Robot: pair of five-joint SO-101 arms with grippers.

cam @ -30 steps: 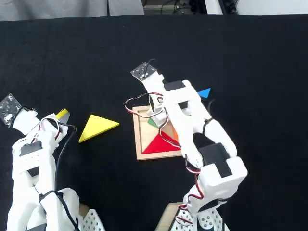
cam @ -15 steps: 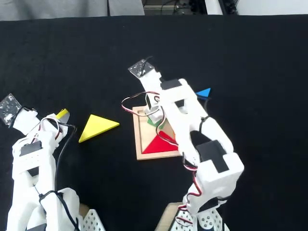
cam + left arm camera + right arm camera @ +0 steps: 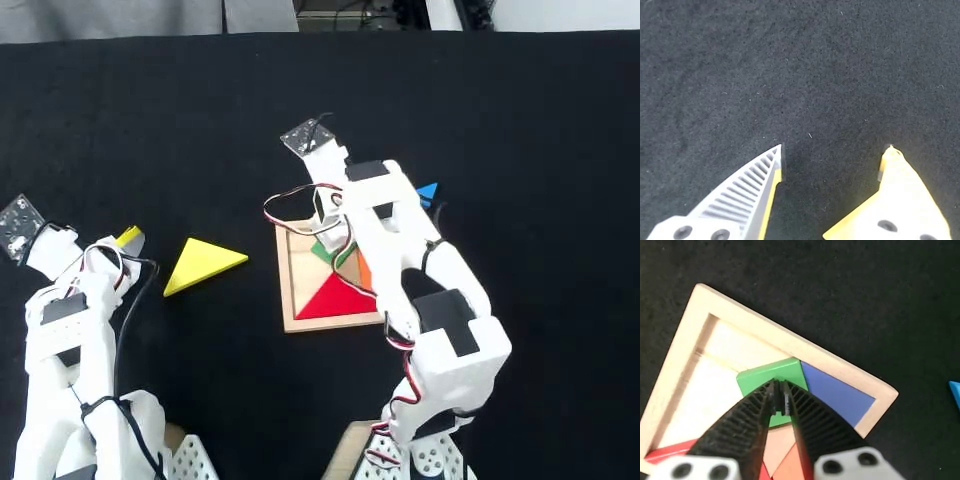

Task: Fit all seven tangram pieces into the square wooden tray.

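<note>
Right wrist view has the right gripper point(image 3: 778, 399) with its black ribbed fingers brought together, only a thin slit left between the tips, and nothing clamped in them. The tips sit on the green piece point(image 3: 765, 377), which lies inside the square wooden tray point(image 3: 840, 365) against one inner wall. A dark blue piece point(image 3: 832, 395) touches the green one along one edge and fills the neighbouring corner. An orange piece point(image 3: 777, 440) and a red triangle point(image 3: 665, 452) also lie in the tray, partly hidden by the fingers, and bare wood shows beside the green piece. From the high view, the tray lies near the middle of the black cloth point(image 3: 150, 120) with the right arm stretched over it. The green piece is at the tray's 12 o'clock side, the orange piece at 3 o'clock and the red triangle at 6 o'clock. A small blue triangle point(image 3: 427, 191) lies on the cloth at 1 o'clock from the tray, apart from it. A large yellow triangle point(image 3: 200, 265) lies at 9 o'clock from the tray. Near it, again at 9 o'clock, is the left gripper point(image 3: 834, 150), whose fingers are spread wide over the cloth and hold nothing.
</note>
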